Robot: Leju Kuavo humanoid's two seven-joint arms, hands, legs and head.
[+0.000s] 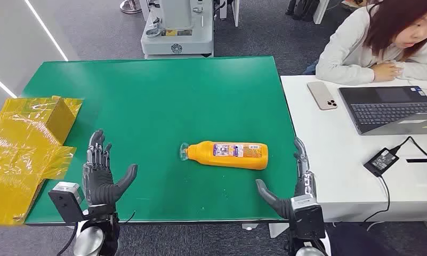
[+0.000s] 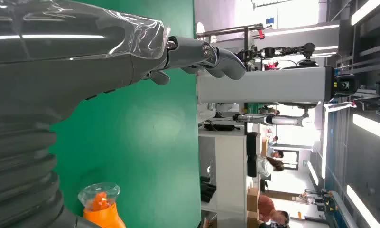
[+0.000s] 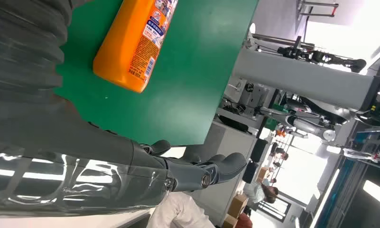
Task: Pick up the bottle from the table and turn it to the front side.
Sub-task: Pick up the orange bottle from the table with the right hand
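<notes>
No text is legible. Orange bottle (image 1: 230,154) on the green table (image 1: 147,96) carries a white-and-blue label w/ printing too small to read from the head view; the same label, seen from the right wrist, is equally unreadable.

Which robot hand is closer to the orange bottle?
The right robot hand, just past the orange bottle's base; the left robot hand sits farther off.

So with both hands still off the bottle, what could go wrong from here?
The orange bottle lies on its side on the green table, so a nudge from an open hand might roll it. The right hand sits at the table's edge beside the bottle's base; a clumsy grasp could push it off. Its clear cap offers a poor hold.
</notes>
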